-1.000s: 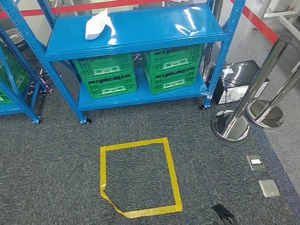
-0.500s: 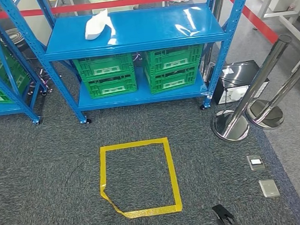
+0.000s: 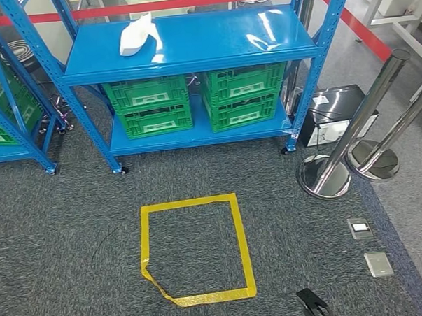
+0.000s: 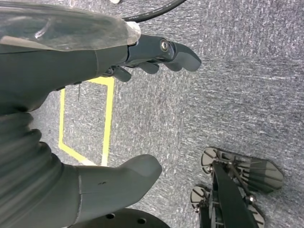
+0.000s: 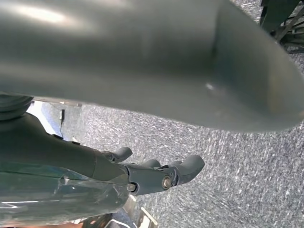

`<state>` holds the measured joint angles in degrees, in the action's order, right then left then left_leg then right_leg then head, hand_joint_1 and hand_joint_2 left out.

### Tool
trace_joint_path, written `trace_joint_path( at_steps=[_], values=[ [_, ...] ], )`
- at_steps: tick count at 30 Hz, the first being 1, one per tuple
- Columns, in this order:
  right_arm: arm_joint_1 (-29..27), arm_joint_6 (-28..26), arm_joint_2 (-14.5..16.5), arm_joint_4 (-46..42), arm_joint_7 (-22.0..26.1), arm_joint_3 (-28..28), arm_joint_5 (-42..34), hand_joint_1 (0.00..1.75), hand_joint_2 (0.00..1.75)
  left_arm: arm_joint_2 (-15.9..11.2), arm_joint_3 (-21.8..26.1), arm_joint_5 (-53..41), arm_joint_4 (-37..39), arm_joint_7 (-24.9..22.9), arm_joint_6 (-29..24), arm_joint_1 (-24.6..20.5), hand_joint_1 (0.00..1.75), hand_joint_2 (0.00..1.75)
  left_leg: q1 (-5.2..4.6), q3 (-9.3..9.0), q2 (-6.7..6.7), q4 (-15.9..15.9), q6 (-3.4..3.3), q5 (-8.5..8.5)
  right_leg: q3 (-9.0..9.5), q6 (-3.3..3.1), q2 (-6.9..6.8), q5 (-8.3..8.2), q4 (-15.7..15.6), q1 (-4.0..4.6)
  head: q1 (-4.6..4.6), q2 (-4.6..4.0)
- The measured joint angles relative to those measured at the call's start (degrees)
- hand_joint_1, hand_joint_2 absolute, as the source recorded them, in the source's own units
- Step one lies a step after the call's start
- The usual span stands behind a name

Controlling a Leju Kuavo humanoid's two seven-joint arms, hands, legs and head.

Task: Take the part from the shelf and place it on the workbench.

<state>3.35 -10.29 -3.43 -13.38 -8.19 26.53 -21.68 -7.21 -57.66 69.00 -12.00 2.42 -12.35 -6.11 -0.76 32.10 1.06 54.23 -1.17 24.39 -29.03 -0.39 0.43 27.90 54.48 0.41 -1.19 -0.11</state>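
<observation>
Part (image 3: 135,34): white, irregular moulded piece, glossy, one end raised to a point; lies on the top board of the blue shelf (image 3: 204,43), toward its left side, apart from both hands. Lower board carries two stacks of green crates (image 3: 148,105), side by side. Grey carpet in front, with a yellow tape square (image 3: 195,248) on it. Chrome stanchions (image 3: 326,170) stand right of the shelf.

Left hand (image 4: 118,118): hangs over the carpet, thumb and fingers well apart, holding nothing. Right hand (image 5: 143,173): fingers extended, thumb spread away, likewise empty.
</observation>
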Motion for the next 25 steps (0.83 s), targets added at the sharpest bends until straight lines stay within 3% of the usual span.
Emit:
trace_joint_path(
  at_steps=[12,16,17,20,21,23,25],
  values=[
    [0.0,0.0,0.0,0.0,0.0,0.8,0.0,0.0,0.0,0.0,0.0,0.2,0.0,0.0,-0.2,0.0,0.0,1.75,0.0,0.0,0.0,0.0,0.0,0.0,0.0,0.0,0.0,0.0,0.0,0.0,0.01,0.0],
    [0.0,0.1,0.0,0.0,0.3,0.9,0.3,0.0,1.75,0.0,0.0,-0.4,0.0,-0.2,0.0,0.0,0.0,1.75,0.0,-0.01,0.0,0.0,0.0,0.0,0.01,0.0,0.0,0.0,0.0,0.0,0.01,0.0],
    [0.0,0.9,0.0,0.0,1.0,0.9,1.5,0.0,1.75,0.0,0.0,-2.0,0.0,-0.5,1.0,-0.1,0.0,1.31,0.0,-0.01,0.0,0.0,0.0,0.0,0.01,0.0,0.0,0.0,0.0,0.0,0.01,0.0],
    [0.0,5.9,0.1,0.0,5.1,1.0,11.9,0.0,0.44,0.0,0.0,-21.3,0.0,-1.4,7.1,-0.2,0.0,0.0,0.0,-0.02,0.0,0.0,0.0,0.0,0.01,0.0,0.0,0.0,0.0,0.0,0.03,0.0],
    [0.0,7.0,0.1,0.1,5.9,1.0,14.7,0.0,0.0,-0.1,0.0,-31.6,0.0,-1.6,8.4,-0.2,0.0,0.0,0.0,-0.02,0.01,0.0,0.0,0.0,0.02,0.0,0.0,0.0,0.0,0.0,0.04,0.0],
    [0.0,7.4,0.2,0.1,6.2,1.0,16.0,0.0,0.0,-0.1,0.0,-50.8,0.0,-1.7,8.8,-0.2,0.0,0.0,-0.01,-0.02,0.02,0.0,0.0,0.0,0.03,0.0,-0.01,0.0,0.0,0.0,0.07,0.0],
    [0.0,7.2,0.3,0.1,6.0,1.0,15.2,0.0,0.0,-0.1,0.0,-60.1,0.0,-1.8,8.6,-0.1,0.0,0.0,-0.01,-0.02,0.01,0.0,0.0,0.0,0.03,0.0,-0.02,0.0,0.0,-0.01,0.09,0.0]
  ],
)
